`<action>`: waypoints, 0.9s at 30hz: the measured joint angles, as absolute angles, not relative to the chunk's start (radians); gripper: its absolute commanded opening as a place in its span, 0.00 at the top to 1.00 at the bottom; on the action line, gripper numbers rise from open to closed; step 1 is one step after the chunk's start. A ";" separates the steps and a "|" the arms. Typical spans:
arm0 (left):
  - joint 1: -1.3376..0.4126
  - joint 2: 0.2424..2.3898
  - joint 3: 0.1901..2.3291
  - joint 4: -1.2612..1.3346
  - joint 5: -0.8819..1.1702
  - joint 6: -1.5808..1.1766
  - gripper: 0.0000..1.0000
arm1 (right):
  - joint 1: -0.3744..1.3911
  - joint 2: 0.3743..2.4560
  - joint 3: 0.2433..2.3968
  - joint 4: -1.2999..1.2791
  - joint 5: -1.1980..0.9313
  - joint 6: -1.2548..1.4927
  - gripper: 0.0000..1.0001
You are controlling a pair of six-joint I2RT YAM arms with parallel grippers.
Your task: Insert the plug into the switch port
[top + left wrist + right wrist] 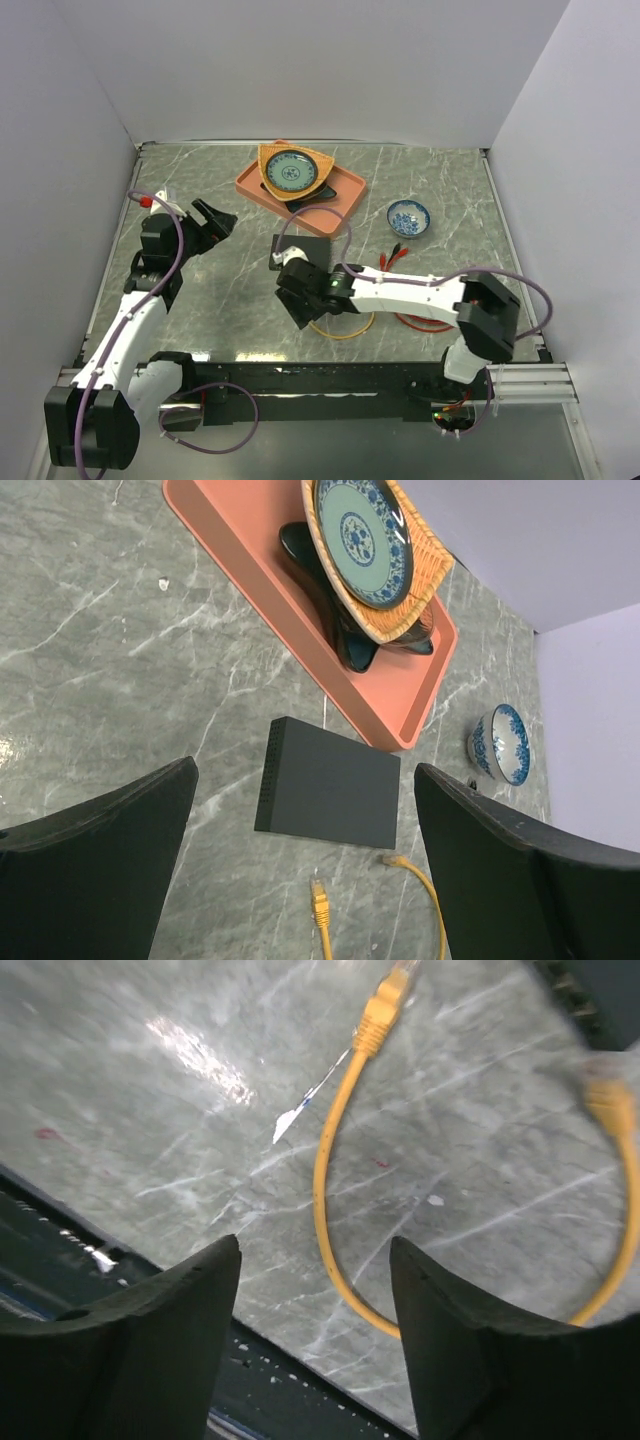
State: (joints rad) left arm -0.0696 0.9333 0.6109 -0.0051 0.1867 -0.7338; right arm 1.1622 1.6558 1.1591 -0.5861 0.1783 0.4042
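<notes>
- The grey-green stone table (225,300) lies under both claws.
- The orange tray (250,570) sits far out in front of the left claw (305,780), on the far side of the black box.
- The black box (330,790) lies flat on the table, straight ahead of the left claw and lined up with the gap between its fingers. Nothing is touching it. I cannot make out a switch port along its edge.
- A blue-patterned plate (360,540) rests in a woven basket (425,580) on the tray.
- A small blue bowl (500,745) stands ahead of the left claw, off to its right.
- The left claw has its fingers wide apart and holds nothing.
- The right claw (315,1250) also has its fingers apart and empty. It hangs over the yellow cable (325,1160), whose loop passes under the gap.
- The plug (378,1015) lies on the table ahead of the right claw, not held. The cable's other end (608,1100) is off to the right and looks blurry.
</notes>
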 measured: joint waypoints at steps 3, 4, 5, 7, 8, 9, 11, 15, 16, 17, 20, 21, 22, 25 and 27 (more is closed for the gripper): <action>-0.070 0.924 0.611 -0.005 0.186 -0.734 0.04 | 1.161 1.580 1.135 -0.550 0.201 0.407 0.25; -0.070 0.921 0.611 -0.005 0.186 -0.734 0.04 | 1.158 1.563 1.126 -0.534 0.200 0.404 0.25; -0.070 0.917 0.611 -0.005 0.186 -0.734 0.04 | 1.153 1.545 1.116 -0.516 0.192 0.403 0.25; -0.070 0.910 0.611 -0.005 0.186 -0.734 0.04 | 1.139 1.530 1.104 -0.490 0.180 0.406 0.25; -0.070 0.908 0.611 -0.005 0.186 -0.734 0.04 | 1.127 1.530 1.098 -0.477 0.175 0.415 0.25; -0.070 0.905 0.611 -0.006 0.186 -0.734 0.04 | 1.115 1.530 1.091 -0.464 0.171 0.424 0.25; -0.070 0.902 0.611 -0.006 0.186 -0.733 0.04 | 1.094 1.531 1.078 -0.453 0.158 0.444 0.28; -0.070 0.897 0.611 -0.007 0.183 -0.726 0.04 | 1.057 1.550 1.070 -0.426 0.134 0.481 0.34; -0.070 0.896 0.611 -0.008 0.183 -0.726 0.04 | 1.051 1.558 1.070 -0.414 0.134 0.488 0.35; -0.070 0.895 0.611 -0.009 0.183 -0.726 0.04 | 1.049 1.565 1.070 -0.406 0.133 0.494 0.36; -0.070 0.892 0.611 -0.009 0.181 -0.722 0.04 | 1.048 1.602 1.071 -0.400 0.139 0.506 0.38; -0.070 0.892 0.611 -0.009 0.179 -0.722 0.04 | 1.048 1.613 1.071 -0.399 0.139 0.506 0.39; -0.070 0.892 0.611 -0.009 0.178 -0.720 0.04 | 1.047 1.626 1.071 -0.398 0.137 0.506 0.41; -0.070 0.893 0.611 -0.010 0.174 -0.719 0.04 | 1.046 1.652 1.072 -0.391 0.128 0.506 0.46; -0.070 0.893 0.611 -0.011 0.170 -0.719 0.04 | 1.047 1.673 1.076 -0.378 0.119 0.508 0.47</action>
